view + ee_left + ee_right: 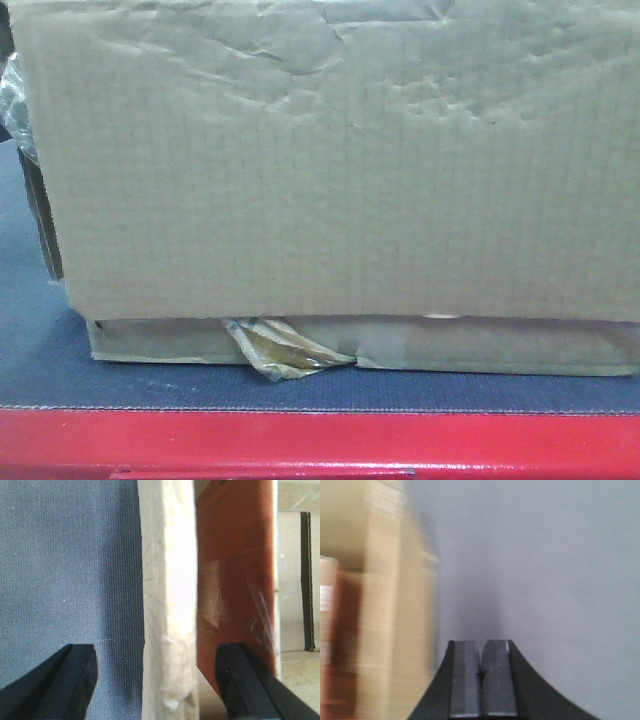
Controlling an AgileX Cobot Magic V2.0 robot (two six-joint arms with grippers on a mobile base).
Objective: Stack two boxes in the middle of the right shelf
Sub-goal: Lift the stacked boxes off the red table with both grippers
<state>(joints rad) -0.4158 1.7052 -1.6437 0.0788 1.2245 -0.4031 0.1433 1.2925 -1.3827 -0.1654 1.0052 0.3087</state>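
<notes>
Exterior front-facing view: the wrinkled box (330, 170) leaves a narrow strip of deck (300, 392) before the red beam (320, 440). The left gripper (155, 652) gapes astride a cardboard edge (167, 605); the right gripper (481, 645) is clenched on nothing, probably alongside the blurred box.

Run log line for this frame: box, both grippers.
box: on blue-grey deck | left gripper: open, astride box edge | right gripper: shut, empty

The box (330, 170) is cropped at the top; right-wrist cardboard (380, 605) is blurred.
</notes>
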